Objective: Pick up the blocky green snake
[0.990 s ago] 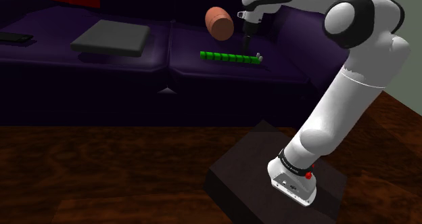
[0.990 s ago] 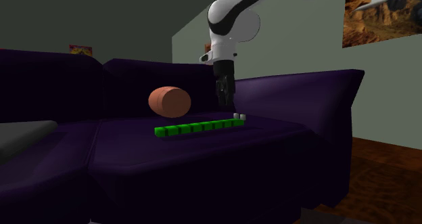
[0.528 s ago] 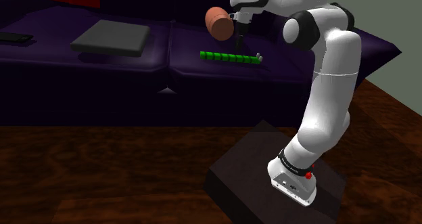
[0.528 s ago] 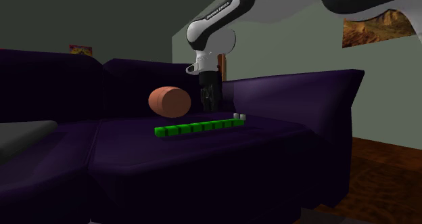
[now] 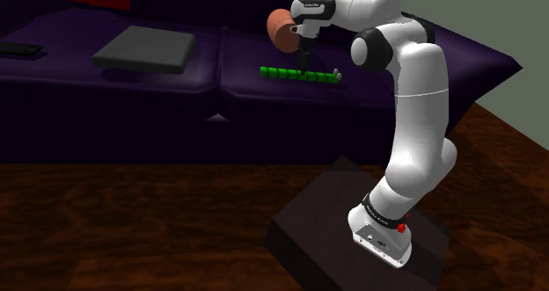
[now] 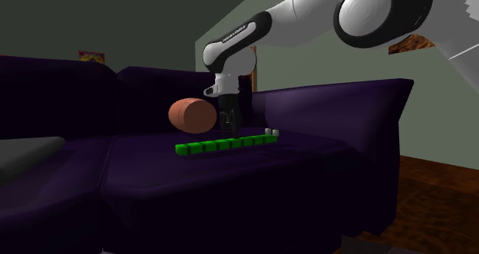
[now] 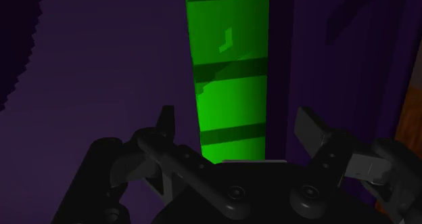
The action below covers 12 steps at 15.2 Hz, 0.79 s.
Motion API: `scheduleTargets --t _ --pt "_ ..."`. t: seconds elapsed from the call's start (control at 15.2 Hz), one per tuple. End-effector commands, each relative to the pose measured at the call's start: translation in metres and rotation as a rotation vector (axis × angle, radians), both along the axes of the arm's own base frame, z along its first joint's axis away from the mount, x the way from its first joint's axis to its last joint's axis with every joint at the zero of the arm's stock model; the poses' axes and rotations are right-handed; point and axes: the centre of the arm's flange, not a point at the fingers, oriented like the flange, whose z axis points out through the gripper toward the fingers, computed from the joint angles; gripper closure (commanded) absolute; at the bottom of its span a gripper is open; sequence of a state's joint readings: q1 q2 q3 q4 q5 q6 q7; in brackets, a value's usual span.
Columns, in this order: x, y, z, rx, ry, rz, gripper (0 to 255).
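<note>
The blocky green snake (image 5: 280, 72) lies stretched out on the purple sofa seat (image 6: 230, 176), in the upper middle of the shoulder view, beside a brown roll (image 6: 192, 116). The black fingers (image 7: 167, 124) stand spread apart on either side of its body, low over it and clasping nothing.

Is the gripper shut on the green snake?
No: in the wrist view the gripper is open, its fingers standing apart on either side of the blocky green snake without touching it.
</note>
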State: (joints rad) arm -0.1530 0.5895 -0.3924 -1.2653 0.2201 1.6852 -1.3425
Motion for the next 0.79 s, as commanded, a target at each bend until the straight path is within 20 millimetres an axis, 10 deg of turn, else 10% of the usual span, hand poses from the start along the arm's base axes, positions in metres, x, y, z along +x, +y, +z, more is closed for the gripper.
scheduleTargets --t 0.0,0.13,0.2,0.73 --pt "-0.0007 0.0000 -0.0105 0.000 0.000 0.000 0" --pt "-0.0008 0.0001 -0.0136 0.000 0.000 0.000 0" --pt "-0.0009 0.0002 -0.0141 0.000 0.000 0.000 255" --pt "-0.0009 0.0001 -0.0136 0.000 0.000 0.000 255"
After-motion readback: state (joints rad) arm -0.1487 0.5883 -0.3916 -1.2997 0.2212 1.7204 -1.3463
